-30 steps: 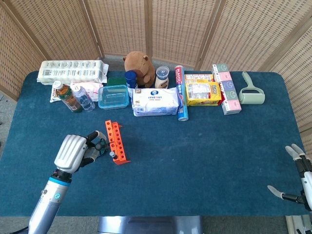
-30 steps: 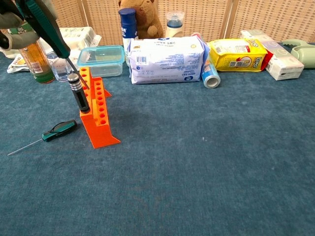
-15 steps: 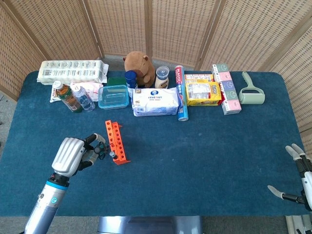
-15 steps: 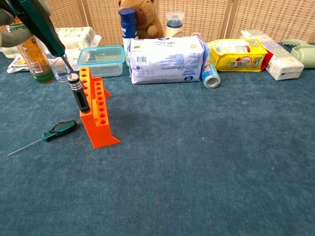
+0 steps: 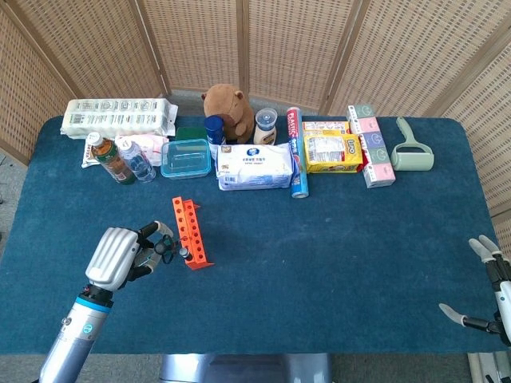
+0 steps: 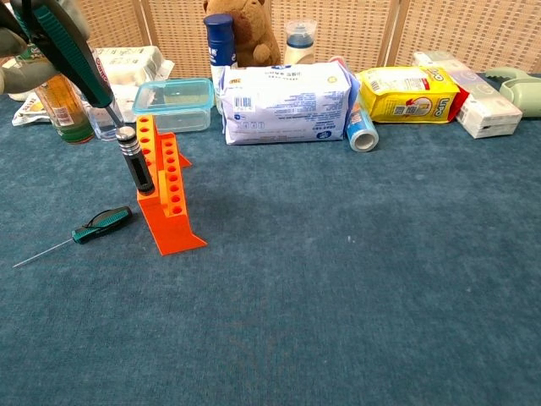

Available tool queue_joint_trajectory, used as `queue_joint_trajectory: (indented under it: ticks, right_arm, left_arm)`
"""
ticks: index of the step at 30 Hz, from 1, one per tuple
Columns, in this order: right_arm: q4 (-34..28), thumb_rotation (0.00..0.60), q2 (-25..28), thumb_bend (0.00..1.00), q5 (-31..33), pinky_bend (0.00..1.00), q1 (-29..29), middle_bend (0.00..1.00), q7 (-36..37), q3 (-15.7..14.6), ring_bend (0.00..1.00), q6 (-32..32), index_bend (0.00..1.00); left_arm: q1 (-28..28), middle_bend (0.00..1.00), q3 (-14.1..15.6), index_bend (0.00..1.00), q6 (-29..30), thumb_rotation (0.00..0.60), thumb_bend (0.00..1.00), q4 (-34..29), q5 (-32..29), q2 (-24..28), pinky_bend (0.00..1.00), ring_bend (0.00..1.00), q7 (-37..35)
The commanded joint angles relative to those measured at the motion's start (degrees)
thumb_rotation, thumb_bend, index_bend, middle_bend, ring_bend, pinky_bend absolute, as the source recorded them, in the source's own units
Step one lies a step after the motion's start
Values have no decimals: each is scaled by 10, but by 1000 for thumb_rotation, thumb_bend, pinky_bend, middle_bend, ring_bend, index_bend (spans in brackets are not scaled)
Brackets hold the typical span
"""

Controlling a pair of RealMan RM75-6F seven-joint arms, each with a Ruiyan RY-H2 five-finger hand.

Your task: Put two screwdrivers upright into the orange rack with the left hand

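Screwdrivers first, from the head view: the left hand (image 5: 120, 255) sits just left of the orange rack (image 5: 190, 233), fingers wrapped on a green one, presumably lining it up with a hole; the right hand (image 5: 489, 297) idles at the surface's right edge, fingers spread, holding nothing. From the chest view: the held screwdriver (image 6: 69, 52) tilts down toward the rack's back end; a black one (image 6: 135, 161) already stands upright in the rack; a spare (image 6: 100, 225) lies on the surface (image 6: 355, 279) beside it.

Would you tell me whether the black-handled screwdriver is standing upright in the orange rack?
Yes: the black-handled screwdriver stands vertical in the orange rack.
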Motion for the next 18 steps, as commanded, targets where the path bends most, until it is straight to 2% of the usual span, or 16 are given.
queue_joint_trajectory:
  ticks: [1, 18]
  right_arm:
    - [0, 538, 0, 0, 0, 0, 0, 0, 0, 0, 63, 0, 25]
    - [0, 540, 1, 0, -1, 0, -1, 0, 0, 0, 63, 2, 25]
  left_arm:
    - [0, 995, 0, 490, -1, 600, 439, 1, -1, 0, 1000, 994, -2]
    - [-2, 995, -8, 489, -7, 600, 440, 24, -12, -6, 1000, 994, -16]
